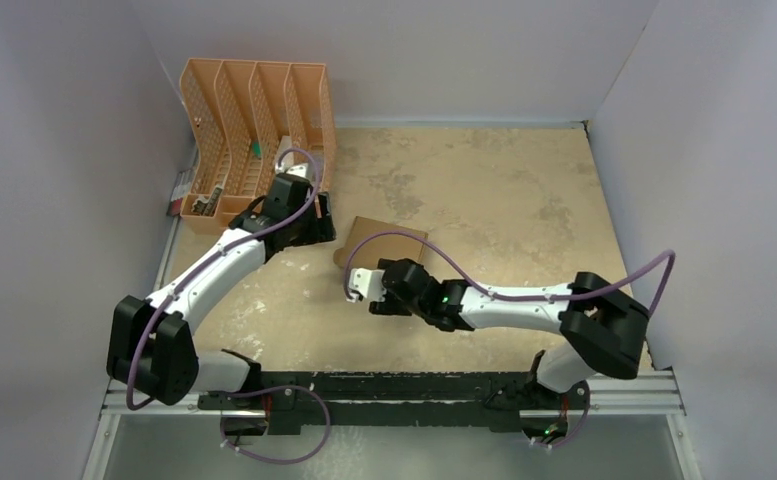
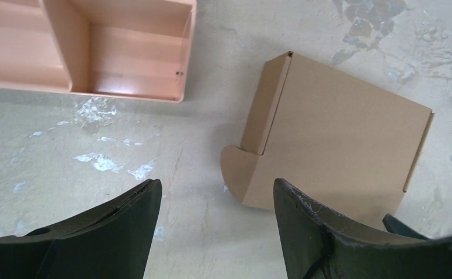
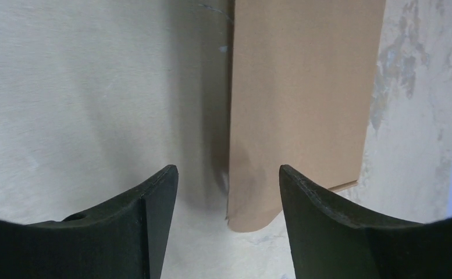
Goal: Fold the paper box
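Note:
The paper box lies flat on the table as a brown cardboard rectangle. In the left wrist view the paper box has one side flap raised along its left edge and a rounded tab sticking out at the near corner. My left gripper is open just short of that tab, with part of the tab and bare table showing between its fingers. My right gripper is open at the box's near edge, above the table. A rounded corner of the paper box lies just beyond its fingertips.
An orange slotted file organiser stands at the back left, close behind the left gripper; its open end shows in the left wrist view. The right gripper reaches in from the right. White walls enclose the mottled table.

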Available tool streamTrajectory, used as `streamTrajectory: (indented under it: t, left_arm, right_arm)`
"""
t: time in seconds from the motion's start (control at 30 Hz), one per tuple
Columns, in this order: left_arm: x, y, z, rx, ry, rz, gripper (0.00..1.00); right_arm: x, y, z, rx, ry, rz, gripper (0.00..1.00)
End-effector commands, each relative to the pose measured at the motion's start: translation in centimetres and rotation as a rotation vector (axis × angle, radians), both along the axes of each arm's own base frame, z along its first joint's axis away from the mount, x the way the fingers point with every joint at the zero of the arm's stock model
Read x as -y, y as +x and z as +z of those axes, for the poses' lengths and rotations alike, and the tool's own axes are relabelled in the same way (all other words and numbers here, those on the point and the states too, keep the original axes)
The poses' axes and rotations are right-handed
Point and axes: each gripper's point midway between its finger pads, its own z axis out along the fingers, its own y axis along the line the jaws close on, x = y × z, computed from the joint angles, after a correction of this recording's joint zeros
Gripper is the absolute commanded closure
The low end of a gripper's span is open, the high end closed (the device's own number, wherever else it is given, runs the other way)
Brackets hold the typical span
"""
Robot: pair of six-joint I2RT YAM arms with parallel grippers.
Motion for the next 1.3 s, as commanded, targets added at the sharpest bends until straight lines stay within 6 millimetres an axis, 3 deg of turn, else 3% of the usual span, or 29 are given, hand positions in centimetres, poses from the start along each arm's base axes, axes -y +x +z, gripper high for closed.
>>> streamTrajectory:
  t: [0.0,0.2,0.3,0.47,0.6,0.77,1.03,1.27]
  left_arm:
    - [-1.2,0.4,1.0,0.044,0.009,0.036,0.29]
    - [-1.6,0.8,0.8,0.042,0.002,0.045,0.29]
    - [-1.5,0.9,1.0,0.044,-0.01,0.048,0.29]
    - [-2.1,1.0,1.8,0.059,0.018,0.055,0.29]
    - [-2.6,1.3,3.2,0.087,0.045,0.063,0.29]
    - [-2.9,1.8,6.4,0.142,0.049,0.062,0.29]
    - [-3.2,1.5,11.4,0.212,0.051,0.05,0.29]
    - [-3.2,0.7,14.6,0.238,0.039,0.02,0.28]
  right_arm:
    - [-0.4,3.4,1.9,0.201,-0.027,-0.06,0.34]
    - [-0.3,4.5,-0.4,0.3,-0.134,-0.068,0.4]
    - [-0.1,5.5,-0.4,0.369,-0.143,-0.108,0.46]
    - [-0.3,6.0,-0.2,0.4,-0.138,-0.12,0.63]
    - [-1.0,5.4,0.3,0.362,-0.112,-0.075,0.86]
    - [-2.2,4.1,3.1,0.224,-0.012,-0.035,1.0]
    - [-1.6,2.9,5.9,-0.153,0.155,-0.047,1.0]
    - [-1.0,3.2,7.8,-0.51,0.302,-0.082,1.0]
